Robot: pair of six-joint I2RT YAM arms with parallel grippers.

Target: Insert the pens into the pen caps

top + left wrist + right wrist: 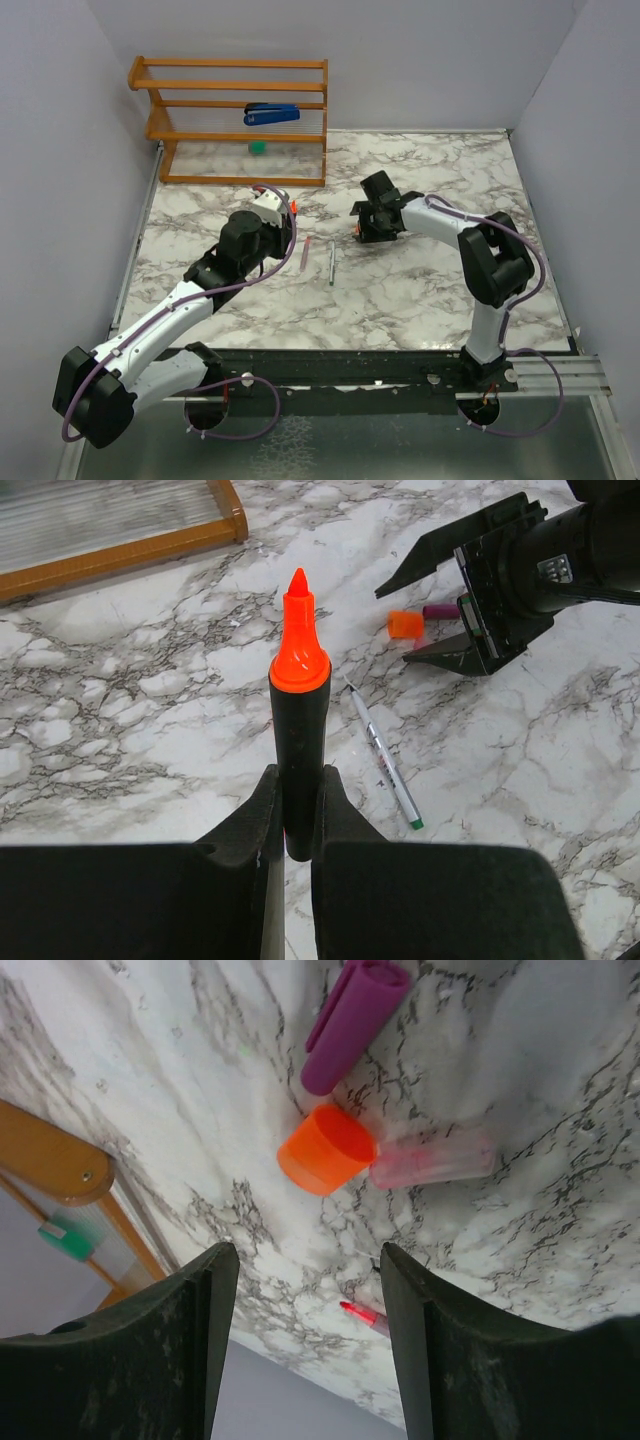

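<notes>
Left gripper clamps the black marker, orange tip exposed. Right gripper hovers with jaws apart over the orange cap, purple cap and pink cap. No pen is capped. Pink pen and grey pen lie between the arms; nothing obstructs.

You see a glossy marble-patterned worktop, a varnished wooden rack, a smooth plastic orange cap, and a matt black marker body in the left hand.
</notes>
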